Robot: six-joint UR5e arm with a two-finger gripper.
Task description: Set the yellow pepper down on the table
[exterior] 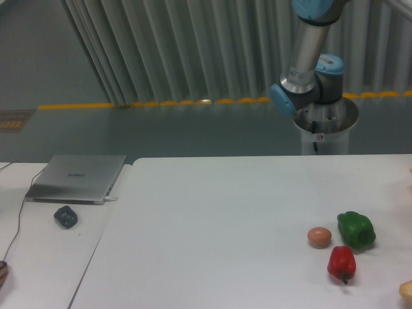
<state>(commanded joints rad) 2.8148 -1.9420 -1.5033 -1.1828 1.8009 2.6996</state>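
Observation:
The yellow pepper is out of view. The white table (212, 219) fills the lower middle and right of the picture. Only the arm's lower links and base (309, 71) show at the back right, behind the table's far edge; the gripper itself is outside the frame.
A green pepper (356, 230), a red pepper (341, 262) and a small brownish-orange ball (319, 237) lie at the table's right. A pale tan rounded thing (406, 291) pokes in at the bottom right corner. On the smaller left surface sit a grey laptop (77, 177) and a dark object (65, 216).

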